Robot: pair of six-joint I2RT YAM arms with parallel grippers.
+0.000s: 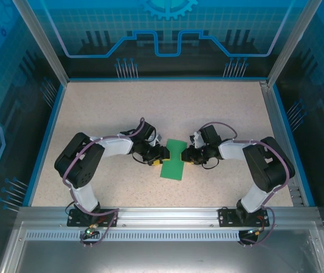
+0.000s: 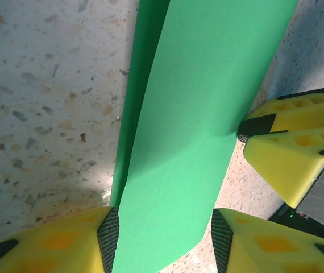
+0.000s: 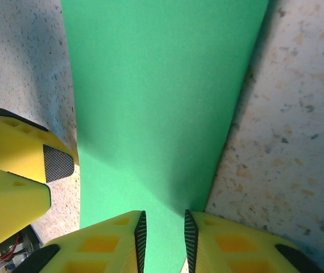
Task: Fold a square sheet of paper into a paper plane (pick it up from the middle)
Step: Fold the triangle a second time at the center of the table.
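- One square sheet of paper (image 1: 174, 160) sits mid-table (image 1: 122, 108).
- Right gripper (image 1: 186, 154) sits part open over its edge; left gripper (image 1: 163, 154) straddles it half-parted, grip unclear to us.
- We judge it light and floppy: hold mid-edges gently.

Thin, bright green square sheet of paper (image 1: 173, 166), plain and unmarked. Not flat: folded over, with nearly straight long sides, roughly a rectangle from above. Placed right between left gripper (image 1: 163, 154) and right gripper (image 1: 186, 154), middle in line with both. Broad and smooth beneath the right gripper's part-open pads (image 3: 141, 239). Bowed across the wider gap of the left gripper's pads (image 2: 108, 239), one long side turned under in a darker layer.
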